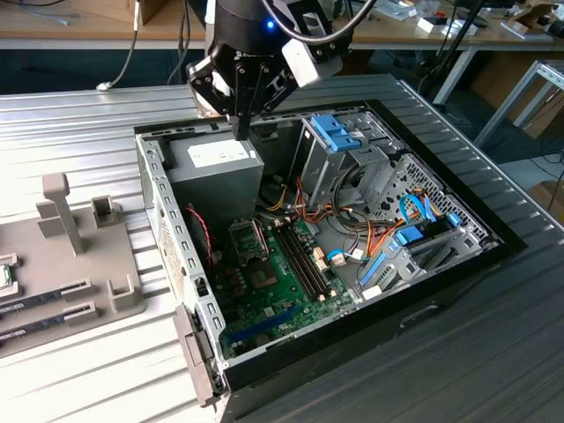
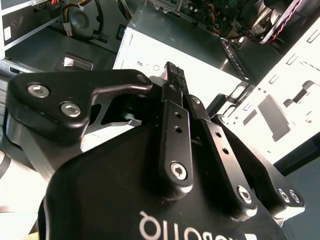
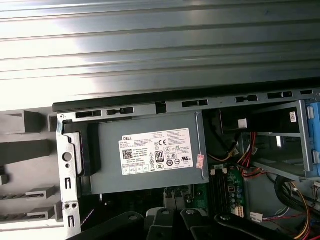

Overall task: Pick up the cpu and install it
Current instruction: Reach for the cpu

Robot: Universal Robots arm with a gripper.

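The cpu [image 1: 5, 274] lies flat on a grey holder [image 1: 79, 264] at the exterior view's left edge, cut off by the frame. My gripper [image 1: 241, 130] hangs above the far end of the open computer case [image 1: 167, 220], over the grey power-supply box [image 1: 216, 167], far from the cpu. In the second wrist view its black fingers [image 2: 172, 107] lie side by side, shut, with nothing seen between them. The motherboard's metal-framed socket [image 1: 248, 238] sits in the middle of the case, below the power supply.
The motherboard's long memory slots look empty, and memory sticks lie in the holder's slots [image 1: 44, 304]. Drive cages with blue latches [image 1: 339, 132] and cable bundles [image 1: 352, 238] crowd the case's right half. The labelled power supply [image 3: 150, 157] lies directly under the wrist. A ribbed metal table [image 1: 88, 115] surrounds the case.
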